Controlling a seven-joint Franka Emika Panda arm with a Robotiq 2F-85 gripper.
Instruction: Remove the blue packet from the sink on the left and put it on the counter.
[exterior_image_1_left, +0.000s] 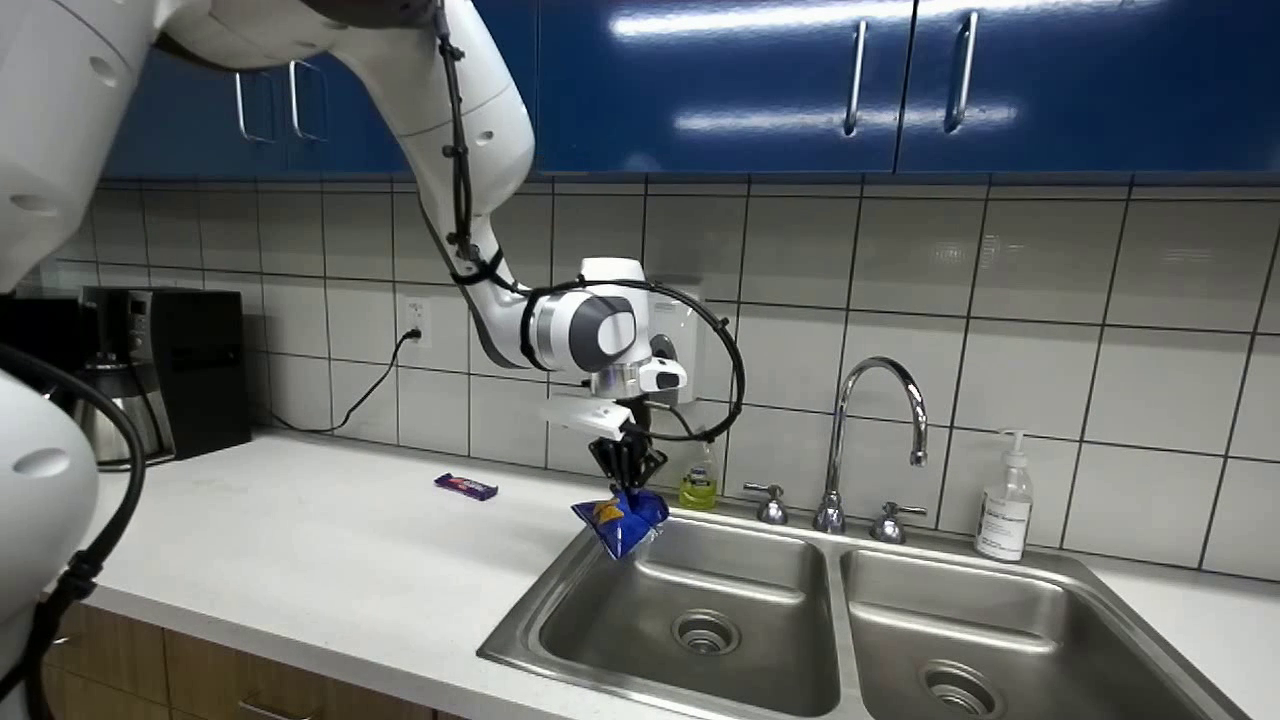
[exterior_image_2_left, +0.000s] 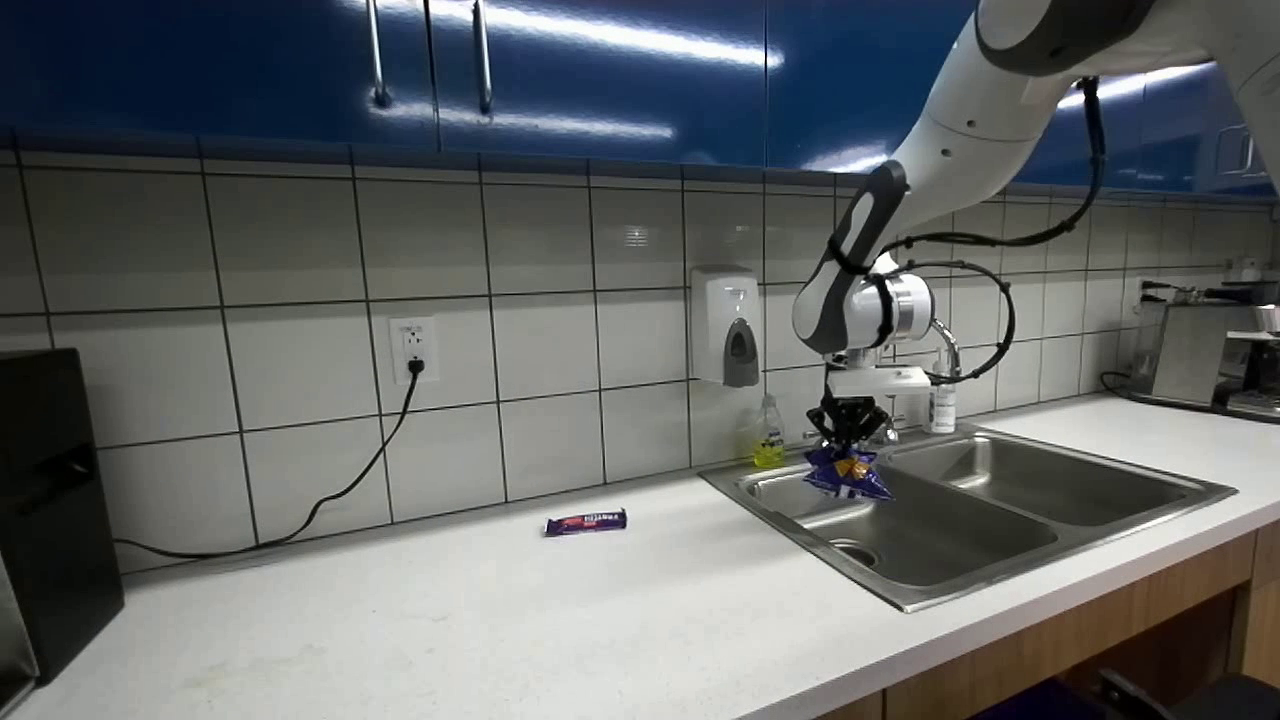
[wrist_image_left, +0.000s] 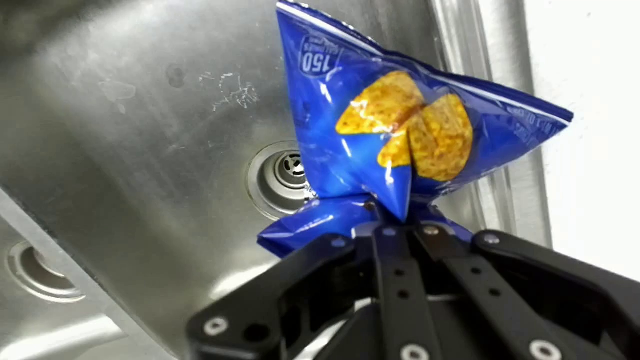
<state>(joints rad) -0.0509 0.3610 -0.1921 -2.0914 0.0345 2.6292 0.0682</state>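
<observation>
Closest to the camera in the wrist view, the black gripper (wrist_image_left: 407, 227) is seen clamped on the blue packet (wrist_image_left: 390, 135), the foil of which is pinched into creases. Golden chips and the number 150 are printed on the packet's face. In both exterior views the packet is held in the air above the far left part of the sink (exterior_image_1_left: 513, 640), over the left basin (exterior_image_1_left: 620, 620) and near its left rim. In the wrist view the drain (wrist_image_left: 272, 192) of that basin is partly hidden by the packet. The gripper is carried, pointed downward, by the white arm (exterior_image_1_left: 420, 75). On the white counter (exterior_image_1_left: 300, 550), left of the sink, a purple wrapped bar (exterior_image_2_left: 586, 523) is laid flat, well apart from the packet. At the far side, before the tiled wall (exterior_image_1_left: 1040, 255), a bottle of yellow-green liquid (exterior_image_2_left: 768, 437), a faucet (exterior_image_1_left: 835, 455) and, farther right, a pump bottle (exterior_image_1_left: 1003, 510) are set in a row. On the wall above the yellow-green liquid a white dispenser (exterior_image_2_left: 725, 320) is fixed. At the left of the counter a black appliance (exterior_image_1_left: 200, 370) is placed. Blue cabinets (exterior_image_1_left: 720, 90) are mounted overhead.
</observation>
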